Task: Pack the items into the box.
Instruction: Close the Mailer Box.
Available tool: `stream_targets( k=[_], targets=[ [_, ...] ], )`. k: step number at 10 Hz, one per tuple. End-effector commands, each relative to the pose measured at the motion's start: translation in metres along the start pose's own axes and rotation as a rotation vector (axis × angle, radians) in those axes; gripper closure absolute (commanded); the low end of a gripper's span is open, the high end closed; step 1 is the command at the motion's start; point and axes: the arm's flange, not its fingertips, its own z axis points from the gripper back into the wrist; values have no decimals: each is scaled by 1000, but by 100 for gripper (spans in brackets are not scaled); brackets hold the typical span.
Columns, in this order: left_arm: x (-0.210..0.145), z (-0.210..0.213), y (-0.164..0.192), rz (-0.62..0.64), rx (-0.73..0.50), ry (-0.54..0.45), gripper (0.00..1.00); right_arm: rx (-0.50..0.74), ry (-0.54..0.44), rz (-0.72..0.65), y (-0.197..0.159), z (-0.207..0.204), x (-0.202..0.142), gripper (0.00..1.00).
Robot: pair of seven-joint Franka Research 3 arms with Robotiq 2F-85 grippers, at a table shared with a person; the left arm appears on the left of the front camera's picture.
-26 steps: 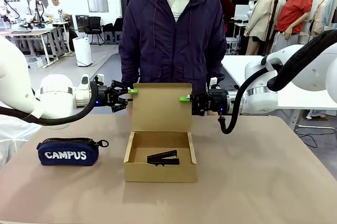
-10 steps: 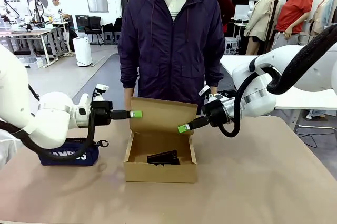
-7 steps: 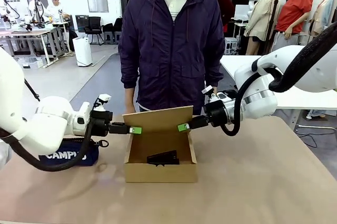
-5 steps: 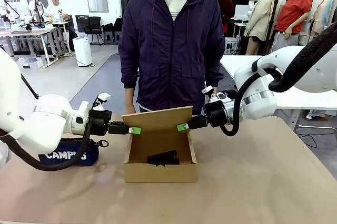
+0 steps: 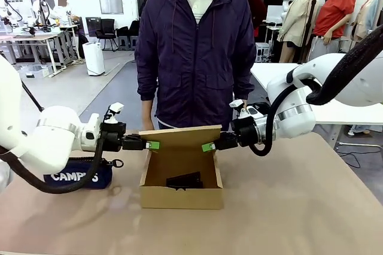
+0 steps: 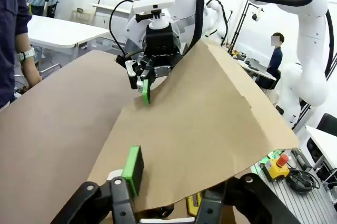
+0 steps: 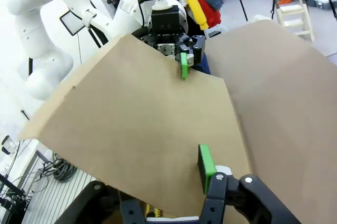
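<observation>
1. The left gripper reaches in level from the left. Its green pads sit at the left end of the lid flap of the box.
2. In the left wrist view one green pad lies on the flap's upper face, right at the edge. The other finger passes under the cardboard. The jaws straddle the flap about half open and still opening; they are easing off it, not pressing on it.
3. The right gripper comes in level from the right, with its green tip at the right end of the same flap.
4. In the right wrist view one green pad lies on top of the flap by its edge, and the opposite finger is hidden under the board. It is easing off, not pinching.
5. The flap spans between the two grippers, tilted forward over the back of the box, which is partly uncovered at the front.
6. Below and between both grippers, inside the box on its floor, lies a dark wedge-shaped tool.
7. Past the left gripper's wrist, behind its arm, a navy pouch lettered "CAMPUS" rests on the table.
8. Beyond both grippers a person in a dark purple jacket stands at the far side.
</observation>
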Motion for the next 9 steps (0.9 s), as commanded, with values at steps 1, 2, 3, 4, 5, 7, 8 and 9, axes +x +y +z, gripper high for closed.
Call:
stream_targets(
  k=[1, 2, 3, 4, 5, 7, 8, 9],
  targets=[
    [-1, 5, -8, -8, 31, -39, 0, -18, -19, 36, 18, 7, -2, 0],
    [1, 13, -10, -18, 65, -61, 0, -42, -17, 39, 25, 14, -2, 0],
    [2, 26, -14, -36, 103, -94, 0, -61, -24, 39, 34, 26, -4, 0],
    [5, 42, -22, -58, 153, -137, 0, -93, -30, 33, 46, 40, -8, 0],
    [6, 59, -30, -83, 227, -179, 0, -141, -36, 24, 57, 52, -14, 0],
    [9, 100, -39, -114, 409, -283, 0, -250, -136, 27, 78, 80, -26, 0],
    [9, 119, -40, -138, 433, -371, 0, -302, -216, 47, 83, 86, -25, 0],
    [16, 122, -35, -164, 416, -462, 0, -328, -267, 74, 77, 84, -19, 0]
  ],
)
